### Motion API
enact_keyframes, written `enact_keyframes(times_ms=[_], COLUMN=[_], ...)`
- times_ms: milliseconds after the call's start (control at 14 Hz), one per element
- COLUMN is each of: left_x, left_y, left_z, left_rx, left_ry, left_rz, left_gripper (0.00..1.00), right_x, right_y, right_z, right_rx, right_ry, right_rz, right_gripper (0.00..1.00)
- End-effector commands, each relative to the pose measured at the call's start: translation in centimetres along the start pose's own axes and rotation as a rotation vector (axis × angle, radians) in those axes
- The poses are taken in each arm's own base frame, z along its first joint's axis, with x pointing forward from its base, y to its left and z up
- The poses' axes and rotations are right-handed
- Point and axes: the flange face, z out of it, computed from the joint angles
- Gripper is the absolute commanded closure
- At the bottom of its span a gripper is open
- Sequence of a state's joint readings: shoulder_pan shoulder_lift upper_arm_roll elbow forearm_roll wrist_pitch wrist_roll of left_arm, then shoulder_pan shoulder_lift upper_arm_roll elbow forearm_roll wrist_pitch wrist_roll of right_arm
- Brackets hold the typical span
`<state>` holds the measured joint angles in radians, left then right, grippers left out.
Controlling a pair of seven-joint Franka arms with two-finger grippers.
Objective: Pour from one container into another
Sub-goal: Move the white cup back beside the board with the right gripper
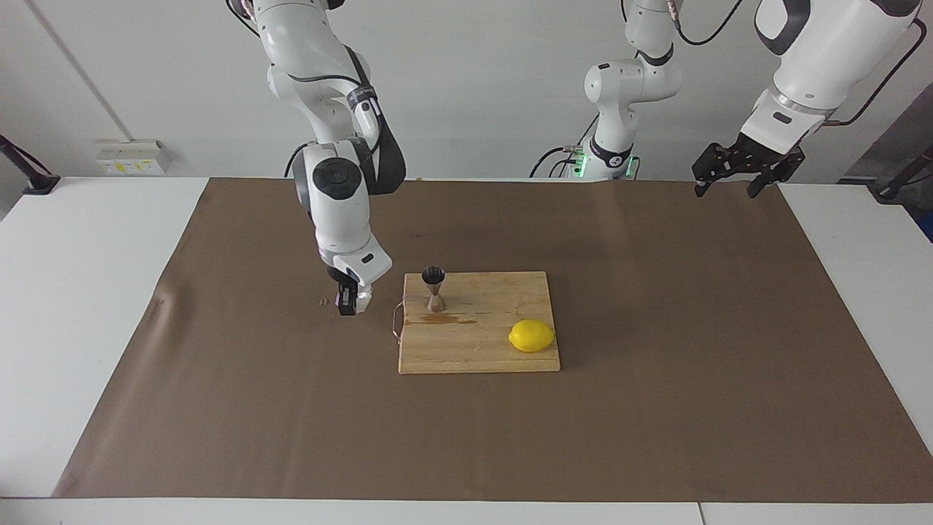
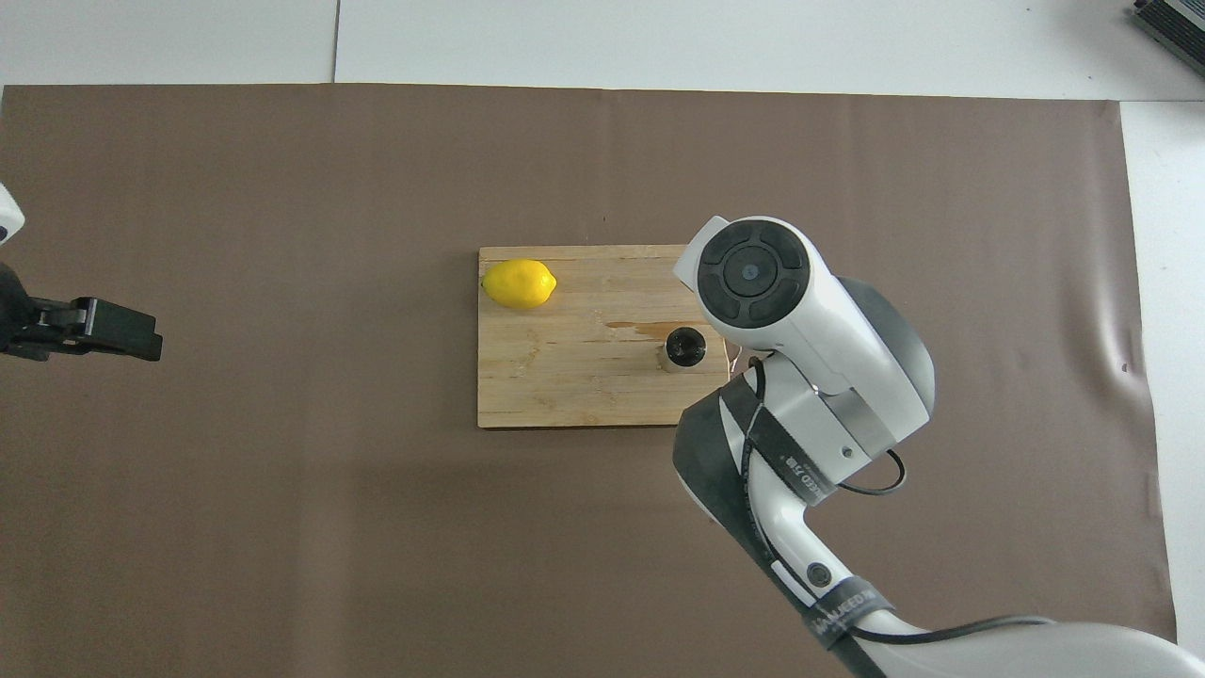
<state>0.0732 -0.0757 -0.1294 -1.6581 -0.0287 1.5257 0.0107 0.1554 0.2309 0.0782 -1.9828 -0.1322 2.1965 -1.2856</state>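
Right hand (image 1: 348,301) lowered just above the brown mat (image 1: 219,379), beside the cutting board (image 1: 481,350) at the right arm's end, clamped on the clear glass cup (image 1: 362,295), held upright. Steel jigger (image 1: 434,288) standing upright on the board, a wet streak (image 1: 452,319) just beside its foot. Lemon (image 1: 531,335) resting on the board toward the left arm's end. Left hand (image 1: 736,171) waiting, fingers spread apart, high over the worktop's (image 1: 860,292) edge.
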Motion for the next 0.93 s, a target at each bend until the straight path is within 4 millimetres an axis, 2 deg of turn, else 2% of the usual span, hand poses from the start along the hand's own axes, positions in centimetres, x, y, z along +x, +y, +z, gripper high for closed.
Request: enact_keyframes(times_ms=[0, 143, 430, 716, 860], left_x=[-0.9, -0.9, -0.9, -0.9, -0.9], left_y=[-0.3, -0.4, -0.4, -0.4, -0.3], left_z=[-0.1, -0.1, -0.1, -0.1, -0.1], left_rx=[0.022, 0.020, 0.020, 0.020, 0.022], left_ry=[-0.005, -0.005, -0.005, -0.005, -0.005], left_rz=[-0.013, -0.014, -0.015, -0.015, -0.013], left_gripper=[0.00, 0.00, 0.00, 0.00, 0.00], right_x=[-2.7, -3.6, -7.2, -9.5, -11.7], right_y=[-2.5, -3.3, -4.7, -5.3, -5.5], right_z=[1.6, 2.3, 4.5, 5.7, 6.5], right_rx=[0.005, 0.033, 0.056, 0.069, 0.070], right_ry=[0.066, 0.125, 0.212, 0.235, 0.247], right_rz=[0.030, 0.042, 0.057, 0.018, 0.000], right_gripper=[1.00, 1.00, 1.00, 1.00, 1.00])
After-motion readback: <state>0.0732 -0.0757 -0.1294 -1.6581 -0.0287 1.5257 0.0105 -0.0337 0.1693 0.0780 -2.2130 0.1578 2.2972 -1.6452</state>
